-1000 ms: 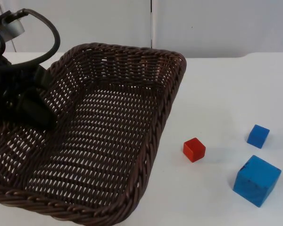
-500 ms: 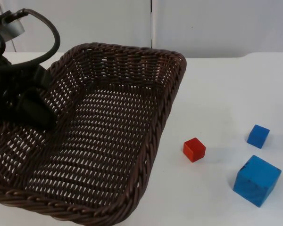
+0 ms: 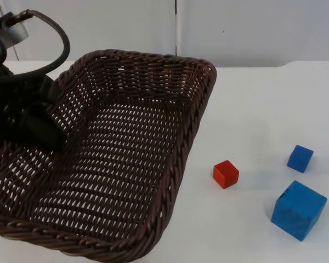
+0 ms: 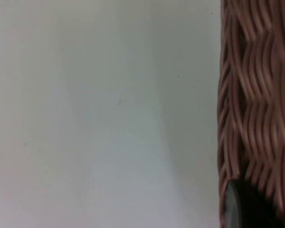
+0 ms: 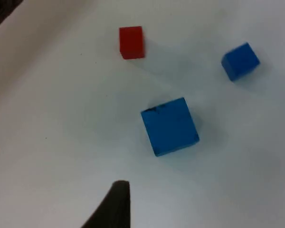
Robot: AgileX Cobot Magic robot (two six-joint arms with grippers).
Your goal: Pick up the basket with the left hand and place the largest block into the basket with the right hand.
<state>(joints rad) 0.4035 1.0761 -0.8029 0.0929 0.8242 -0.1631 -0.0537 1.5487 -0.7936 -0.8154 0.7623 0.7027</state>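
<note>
Top view, left to right. I see the left gripper (image 3: 41,129) at the left wall of the brown wicker basket (image 3: 126,159), its black body reaching over the rim and down onto the inner side of that wall. From the left wrist view I get the basket's outer weave (image 4: 256,95) running alongside a dark fingertip (image 4: 240,209), with white table (image 4: 104,114) beside it. I read the left gripper as pinching the basket's left wall. The basket looks tilted, its near rim large in the top view and its far rim close to the grey partition wall (image 3: 252,27).

Right of the basket, on the white table (image 3: 252,109), sits a small red block (image 3: 226,174), apart from the basket's right wall. Further right is a small blue block (image 3: 300,158). Nearer the camera and just below it lies the large blue block (image 3: 298,210), the biggest of the three, resting flat on the table and touching neither of the others.

Right wrist view: I see the large blue block (image 5: 169,126) with the red block (image 5: 131,42) and small blue block (image 5: 240,61) beyond it. One black fingertip (image 5: 115,204) of the right gripper stands short of the large block, not touching it. I cannot tell whether the right gripper's fingers are spread or together.
</note>
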